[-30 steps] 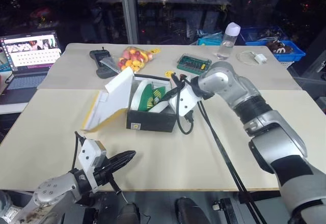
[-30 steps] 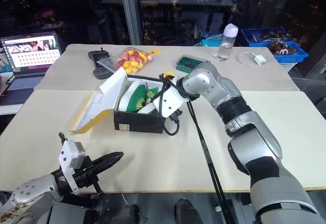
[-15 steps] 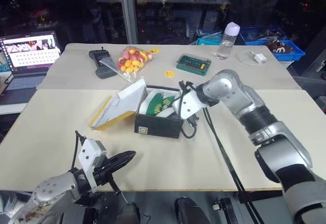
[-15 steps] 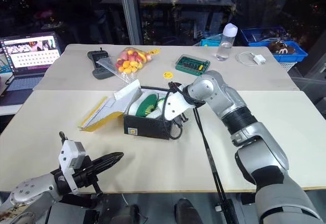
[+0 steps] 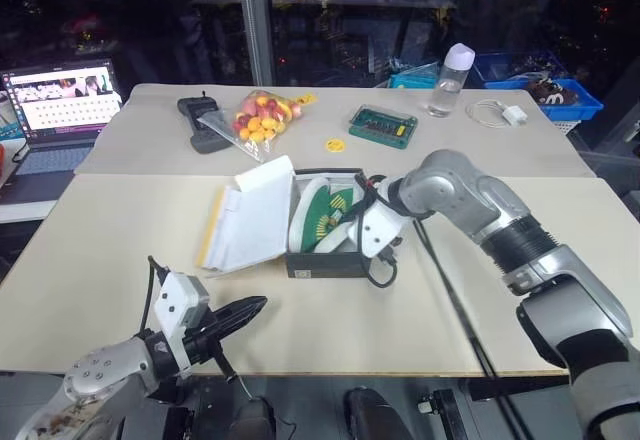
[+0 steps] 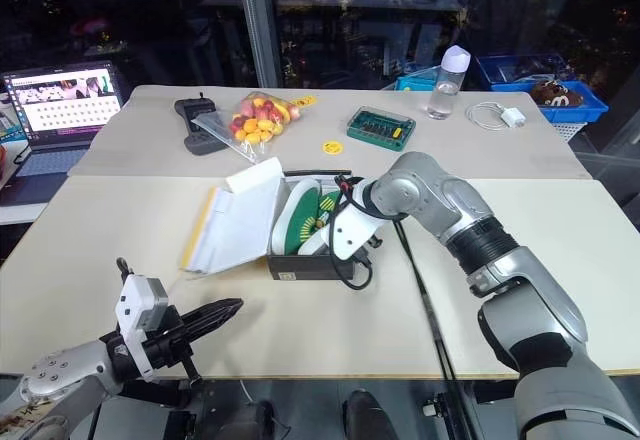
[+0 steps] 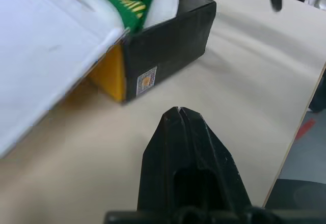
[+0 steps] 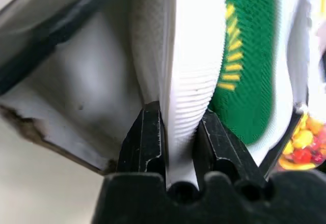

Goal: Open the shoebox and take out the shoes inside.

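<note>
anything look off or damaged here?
One thing: the shoebox has a torn, ragged edge on its right wall, seen in the right wrist view. Otherwise it sits open, lid flopped over to the left, and the right gripper is clamped on a shoe's white sole.

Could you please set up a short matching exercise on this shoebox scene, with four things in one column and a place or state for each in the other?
Things:
1. shoebox lid
2. right pincer
3. left pincer
4. bag of colourful sweets

Places or states:
A. shut, holding nothing, near the table's front edge
B. folded open, white inside facing up
C. on the far table, beside a black handset
D. closed on the white sole of a green shoe in the box

Pairs: 1-B, 2-D, 3-A, 4-C
</note>
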